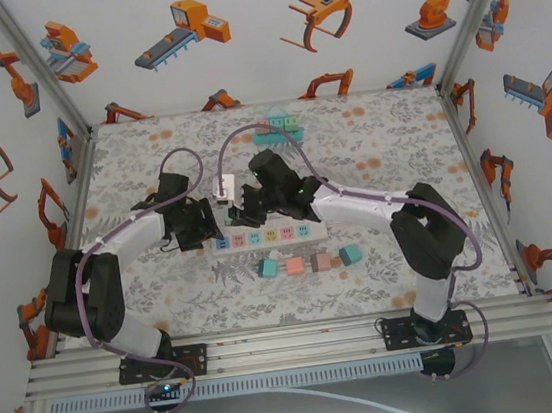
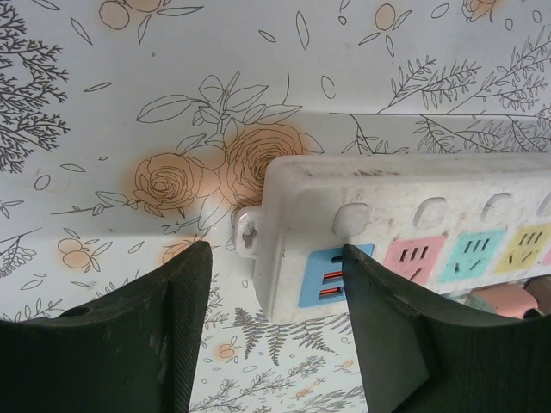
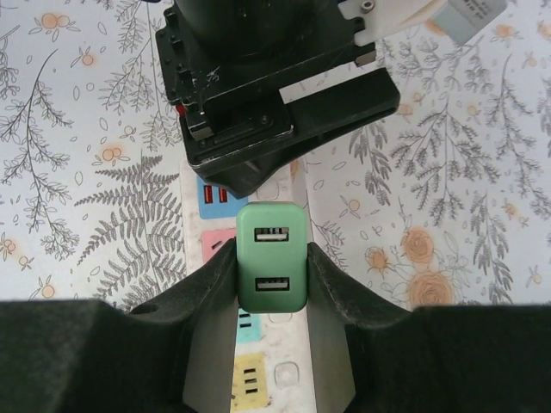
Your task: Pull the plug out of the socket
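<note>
Plug (image 3: pixel 271 267) sits gripped inside the right hand (image 3: pixel 271 258).

A white power strip (image 1: pixel 265 236) with pastel sockets lies mid-frame on the floral table (image 1: pixel 167 300). The left end effector (image 1: pixel 209 231) sits at the strip's left end. The right end effector (image 1: pixel 244 210) hangs just right of it, over the strip. Its jaws are closed on a green plug; the left jaws are part open. Four small pastel blocks (image 1: pixel 294 265) line up just below the strip. A teal adapter (image 1: pixel 281 121) rests near the table's upper edge.
</note>
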Robot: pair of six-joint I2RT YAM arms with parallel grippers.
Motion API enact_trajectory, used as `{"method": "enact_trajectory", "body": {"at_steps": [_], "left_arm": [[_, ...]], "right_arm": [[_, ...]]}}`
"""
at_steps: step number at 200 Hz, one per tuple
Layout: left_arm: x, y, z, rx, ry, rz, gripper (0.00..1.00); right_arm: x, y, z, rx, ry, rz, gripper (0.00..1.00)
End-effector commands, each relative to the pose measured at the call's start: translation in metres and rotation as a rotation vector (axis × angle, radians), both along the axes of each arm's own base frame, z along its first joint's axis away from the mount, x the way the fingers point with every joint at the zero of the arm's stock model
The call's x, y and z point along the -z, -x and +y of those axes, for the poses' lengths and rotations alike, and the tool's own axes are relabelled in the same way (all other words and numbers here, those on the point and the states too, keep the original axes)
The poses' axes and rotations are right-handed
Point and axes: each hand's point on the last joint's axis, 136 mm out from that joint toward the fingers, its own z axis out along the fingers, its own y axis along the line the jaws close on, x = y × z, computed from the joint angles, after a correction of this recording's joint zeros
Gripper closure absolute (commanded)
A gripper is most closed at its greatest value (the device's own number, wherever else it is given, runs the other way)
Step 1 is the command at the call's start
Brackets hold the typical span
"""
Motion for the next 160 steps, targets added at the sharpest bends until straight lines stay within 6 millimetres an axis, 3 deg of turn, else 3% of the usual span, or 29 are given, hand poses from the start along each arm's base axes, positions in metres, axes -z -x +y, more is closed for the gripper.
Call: {"method": "enact_trajectory", "body": {"at_steps": [1,40,78,132,160], "left_arm": [[0.026,0.030,0.024,0.010,-0.148,0.106,0.41],[-0.008,0.012,0.002,0.072,-0.049,-0.004,0.38],[-0.055,-0.009,-0.019,0.131,0.041,-0.154,0.34],[-0.124,-0.013,-0.039,0.222,0.147,-0.385,0.35],[-0.156,-0.003,-0.050,0.305,0.211,-0.518,0.35]], "right_arm": [[-0.024,-0.003,-0.007,0.050,-0.065,-0.008,0.85],[-0.058,-0.003,-0.029,0.160,-0.212,0.081,0.88],[-0.081,-0.008,-0.070,0.321,-0.329,0.227,0.91],[-0.079,-0.024,-0.151,0.673,-0.445,0.495,0.91],[-0.062,-0.032,-0.200,0.881,-0.476,0.635,0.91]]}}
